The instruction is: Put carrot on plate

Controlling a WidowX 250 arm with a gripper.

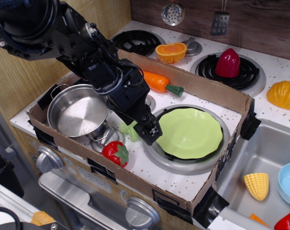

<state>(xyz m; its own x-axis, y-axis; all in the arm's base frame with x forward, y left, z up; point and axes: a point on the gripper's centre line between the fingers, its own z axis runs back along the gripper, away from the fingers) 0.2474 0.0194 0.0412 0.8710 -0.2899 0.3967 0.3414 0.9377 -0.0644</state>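
Observation:
The orange carrot (156, 81) with its dark green stem cap lies at the back of the cardboard box, stem pointing right. The lime-green plate (193, 133) rests on a round burner in the box, in front of and to the right of the carrot. My gripper (151, 133) hangs at the plate's left rim, well in front of the carrot and not touching it. Its fingers look pressed together with no gap and hold nothing. The arm hides the carrot's left tip.
A steel pot (77, 110) stands left in the cardboard box (202, 88). A red strawberry (116, 153) and a pale green toy (130, 129) lie beside the gripper. A halved orange (171, 51), red pepper (228, 63) and yellow squash (283, 94) sit behind; the sink (260, 158) holds corn (256, 185) and a blue bowl (289, 183).

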